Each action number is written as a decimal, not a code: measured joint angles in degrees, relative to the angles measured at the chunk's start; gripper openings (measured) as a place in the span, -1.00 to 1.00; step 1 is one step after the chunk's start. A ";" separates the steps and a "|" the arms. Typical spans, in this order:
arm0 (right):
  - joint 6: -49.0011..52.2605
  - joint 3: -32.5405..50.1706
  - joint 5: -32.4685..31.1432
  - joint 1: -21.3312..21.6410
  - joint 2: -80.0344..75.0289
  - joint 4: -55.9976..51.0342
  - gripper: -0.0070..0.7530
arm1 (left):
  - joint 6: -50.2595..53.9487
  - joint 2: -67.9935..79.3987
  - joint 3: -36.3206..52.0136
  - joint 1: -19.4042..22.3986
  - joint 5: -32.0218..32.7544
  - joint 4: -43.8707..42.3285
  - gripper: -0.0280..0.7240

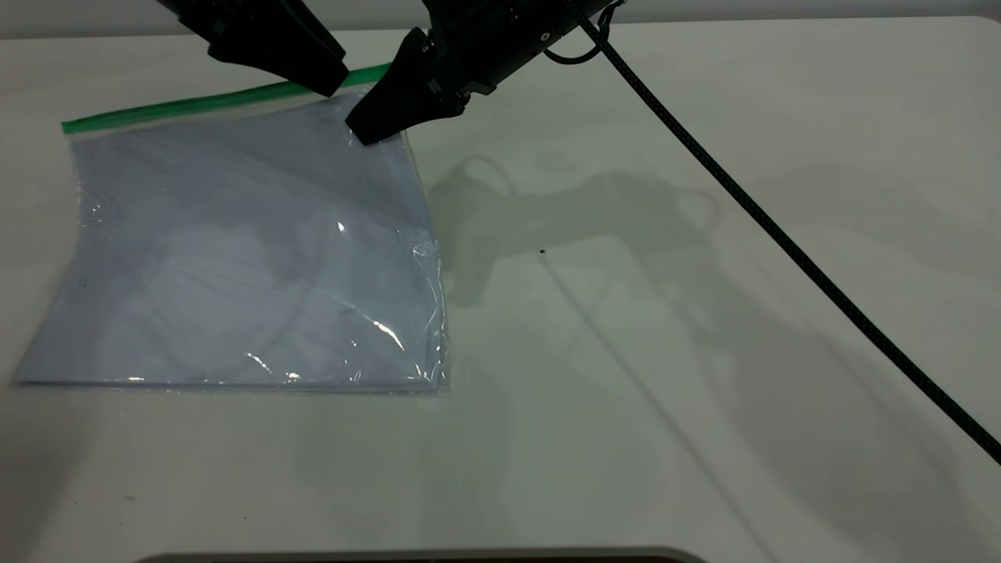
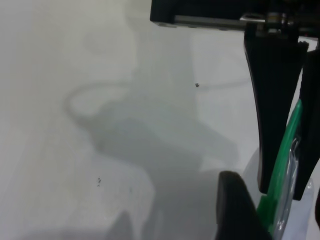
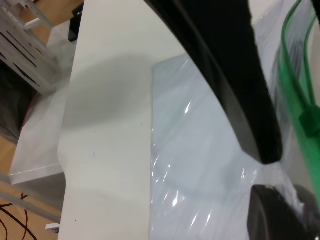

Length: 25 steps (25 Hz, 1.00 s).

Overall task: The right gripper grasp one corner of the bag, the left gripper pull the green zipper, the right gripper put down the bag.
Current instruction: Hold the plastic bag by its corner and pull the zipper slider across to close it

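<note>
The bag (image 1: 235,250) is on the left of the white table, pale sheets inside, with the green zipper (image 1: 195,102) along its raised far edge. My right gripper (image 1: 367,133), trailing its braided cable (image 1: 782,234), is shut on the bag's far right corner (image 1: 397,141). In the right wrist view (image 3: 267,175) plastic lies between its fingers, and the green slider tab (image 3: 310,122) sits on the zipper (image 3: 286,75) close by. My left gripper (image 1: 332,82) is at the zipper's right end. In the left wrist view (image 2: 286,192) its fingers close on the green strip (image 2: 292,135).
The white table (image 1: 665,352) stretches wide to the right of the bag, crossed diagonally by the cable. A small dark speck (image 1: 542,252) lies near the middle. In the right wrist view the table edge (image 3: 75,100) drops off toward shelving (image 3: 25,40).
</note>
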<state>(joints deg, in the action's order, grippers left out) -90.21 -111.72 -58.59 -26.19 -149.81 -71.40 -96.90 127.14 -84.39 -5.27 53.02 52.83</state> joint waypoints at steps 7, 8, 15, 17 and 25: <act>0.00 0.00 -0.56 0.00 0.00 -0.06 -0.89 | -0.05 0.00 0.00 0.00 0.00 0.00 -0.16; 0.00 0.00 -0.70 0.00 0.00 -0.06 -0.89 | -0.05 0.00 0.00 0.00 0.00 0.00 -0.22; 0.00 -0.12 -1.14 -0.05 0.00 -0.10 -0.89 | -0.05 0.00 0.00 0.00 0.00 0.00 -0.35; 0.00 -0.35 -1.51 -0.05 0.00 -0.12 -0.89 | -0.05 0.00 0.00 0.00 0.00 0.00 -0.35; 0.00 -0.47 -1.74 -0.05 0.00 -0.12 -0.89 | -0.24 0.00 -0.01 0.00 0.00 0.00 -0.35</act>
<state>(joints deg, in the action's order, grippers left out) -90.21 -112.19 -60.33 -26.24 -149.81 -71.52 -97.14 127.14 -84.40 -5.27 53.02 52.83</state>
